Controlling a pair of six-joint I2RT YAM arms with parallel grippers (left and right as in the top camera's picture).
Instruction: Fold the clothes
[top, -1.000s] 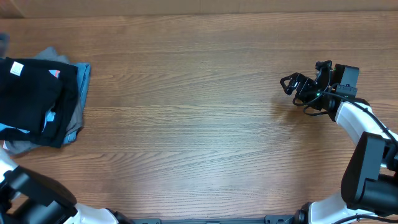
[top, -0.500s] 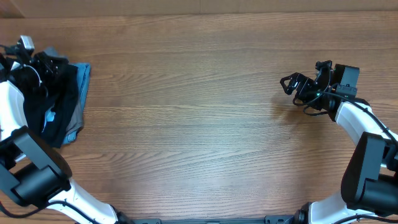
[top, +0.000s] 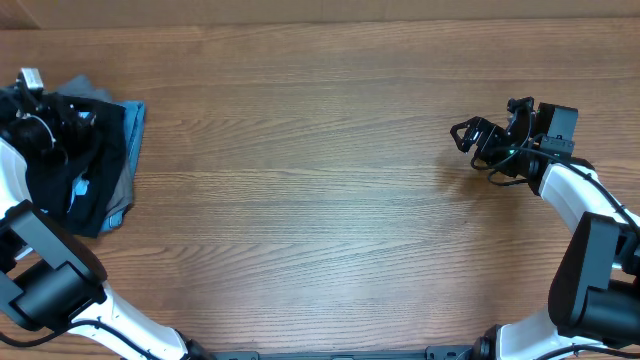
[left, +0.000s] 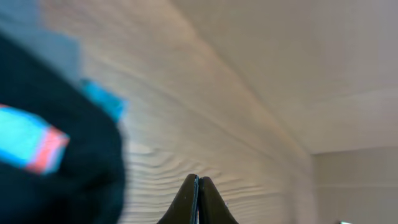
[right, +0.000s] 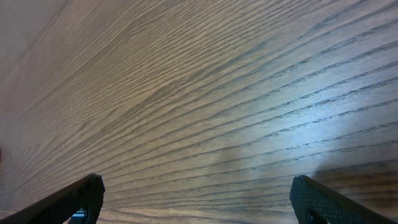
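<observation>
Whereas it was absent before, left pincer (left: 199, 184) overhangs the clothes (top: 55, 195).

No legible text, brand, number or sign in any view. In the left wrist view, a cyan patch (left: 25, 142) with a red edge shows amid the black cloth (left: 81, 186). It is blurred and no characters can be made out on it. In the overhead view, small light blue marks on the cloth pile are too small to read.
</observation>
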